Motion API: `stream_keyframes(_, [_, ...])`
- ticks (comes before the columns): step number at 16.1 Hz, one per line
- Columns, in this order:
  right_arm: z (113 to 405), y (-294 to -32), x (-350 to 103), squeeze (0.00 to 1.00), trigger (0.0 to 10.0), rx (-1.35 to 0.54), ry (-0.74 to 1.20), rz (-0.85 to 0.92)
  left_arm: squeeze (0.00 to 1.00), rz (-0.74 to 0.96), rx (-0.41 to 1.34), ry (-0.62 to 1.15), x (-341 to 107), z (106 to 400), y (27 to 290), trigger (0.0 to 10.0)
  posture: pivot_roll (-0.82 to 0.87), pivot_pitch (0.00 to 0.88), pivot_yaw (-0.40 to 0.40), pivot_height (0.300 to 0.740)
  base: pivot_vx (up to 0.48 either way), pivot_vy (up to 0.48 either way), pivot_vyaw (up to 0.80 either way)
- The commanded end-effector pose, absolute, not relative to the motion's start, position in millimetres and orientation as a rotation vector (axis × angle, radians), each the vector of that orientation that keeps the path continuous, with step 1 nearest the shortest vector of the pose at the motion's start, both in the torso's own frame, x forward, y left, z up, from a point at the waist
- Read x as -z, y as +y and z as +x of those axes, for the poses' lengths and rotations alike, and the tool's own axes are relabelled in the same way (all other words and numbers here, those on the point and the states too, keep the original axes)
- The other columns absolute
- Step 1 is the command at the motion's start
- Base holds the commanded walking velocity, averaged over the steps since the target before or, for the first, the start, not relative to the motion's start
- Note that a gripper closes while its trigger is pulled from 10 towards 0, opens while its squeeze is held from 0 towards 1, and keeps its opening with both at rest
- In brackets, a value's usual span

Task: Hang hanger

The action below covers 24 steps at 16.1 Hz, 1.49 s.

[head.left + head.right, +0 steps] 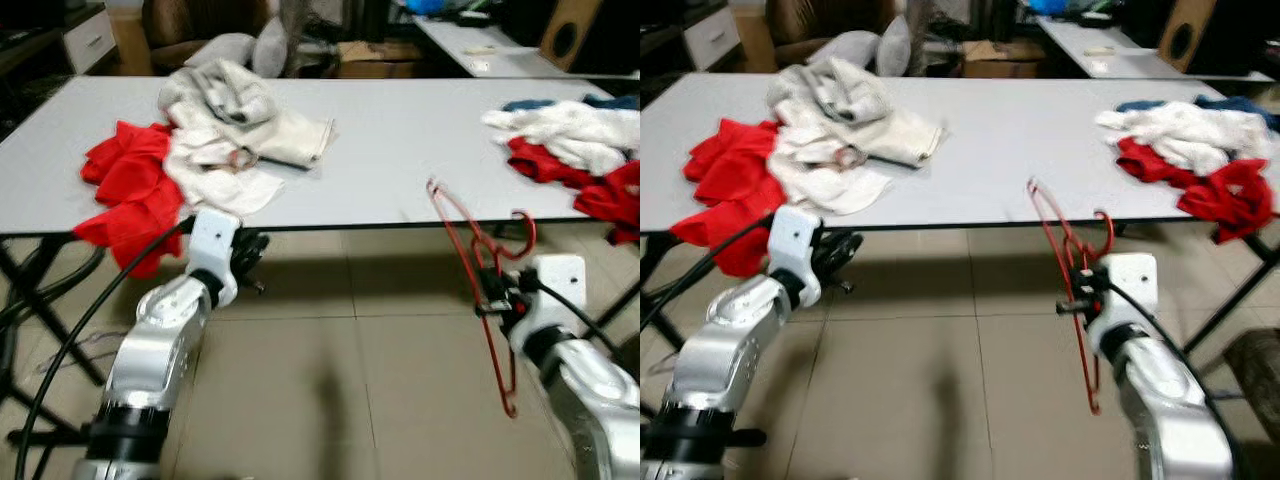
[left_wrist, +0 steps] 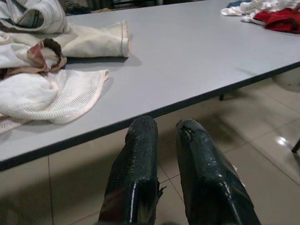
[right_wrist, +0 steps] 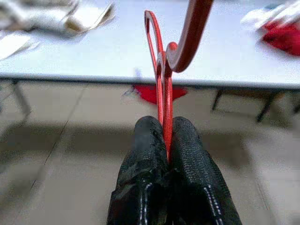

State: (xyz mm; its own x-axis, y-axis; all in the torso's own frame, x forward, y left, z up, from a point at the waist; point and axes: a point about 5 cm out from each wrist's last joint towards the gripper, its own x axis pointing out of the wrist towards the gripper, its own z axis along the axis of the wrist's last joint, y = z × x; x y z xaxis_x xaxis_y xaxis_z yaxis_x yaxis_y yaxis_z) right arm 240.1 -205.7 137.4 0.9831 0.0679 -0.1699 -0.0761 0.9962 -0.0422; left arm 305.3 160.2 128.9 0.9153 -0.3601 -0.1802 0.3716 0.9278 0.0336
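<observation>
A red plastic hanger (image 1: 478, 262) hangs in front of the grey table's near edge, held upright with its hook (image 1: 524, 232) up. My right gripper (image 3: 165, 137) is shut on the hanger's neck, the red bar (image 3: 163, 93) pinched between the black fingers. My left gripper (image 2: 164, 140) hovers just below the table edge (image 2: 187, 101), near the white mesh garment (image 2: 51, 93); its fingers stand close together with a narrow gap and nothing between them.
The grey table (image 1: 400, 140) carries a pile of red and white clothes (image 1: 190, 150) at the left and another pile (image 1: 575, 150) at the right. Black folding legs (image 1: 30, 290) stand under the left side. Tiled floor (image 1: 330, 380) lies below.
</observation>
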Motion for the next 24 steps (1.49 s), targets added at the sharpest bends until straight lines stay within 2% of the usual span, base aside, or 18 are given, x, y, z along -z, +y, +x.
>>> stream_keyframes(1, [241, -210, -149, 0.00, 10.0, -0.032, 0.105, -0.102, 0.00, 0.063, 0.381, 0.148, -134, 306, 153, 10.0, -0.09, 0.000, 0.005, 0.740, 0.000, -0.480, 0.00])
stream_keyframes(2, [244, -213, -151, 0.00, 10.0, 0.070, 0.082, -0.139, 0.00, 0.049, 0.377, 0.139, -134, 306, 147, 10.0, -0.10, 0.000, 0.006, 0.740, 0.000, -0.480, 0.00])
stream_keyframes(6, [245, -202, -150, 0.00, 10.0, 0.015, 0.066, 0.014, 0.00, 0.041, 0.369, 0.121, -136, 305, 142, 10.0, -0.08, 0.000, -0.003, 0.740, 0.000, -0.480, 0.00])
stream_keyframes(9, [247, -197, -150, 0.00, 10.0, 0.003, 0.068, 0.002, 0.00, 0.039, 0.361, 0.120, -137, 306, 141, 10.0, -0.08, 0.000, -0.003, 0.740, 0.000, -0.480, 0.00])
stream_keyframes(12, [248, -193, -149, 0.00, 10.0, -0.031, 0.086, -0.042, 0.00, 0.008, 0.334, 0.094, -140, 307, 133, 10.0, -0.08, 0.000, 0.002, 0.740, 0.000, 0.000, 0.00])
stream_keyframes(15, [250, -193, -152, 0.00, 10.0, -0.028, 0.060, -0.012, 0.00, 0.024, 0.378, 0.050, -143, 307, 128, 10.0, -0.08, 0.000, 0.002, 0.740, 0.000, 0.000, 0.00])
stream_keyframes(17, [252, -194, -153, 0.00, 10.0, -0.023, 0.054, -0.025, 0.00, -0.022, 0.365, 0.039, -147, 307, 129, 10.0, -0.08, 0.000, 0.002, 0.740, 0.000, 0.000, -0.69])
stream_keyframes(19, [253, -194, -153, 0.00, 10.0, -0.022, 0.055, -0.032, 0.00, -0.015, 0.362, 0.038, -147, 308, 130, 10.0, -0.08, 0.000, 0.002, 0.740, 0.246, 0.000, -0.67])
stream_keyframes(24, [255, -193, -154, 0.00, 10.0, -0.031, 0.048, -0.041, 0.00, -0.014, 0.358, 0.046, -145, 308, 131, 10.0, -0.08, 0.000, 0.002, 0.740, 0.271, 0.000, 0.00])
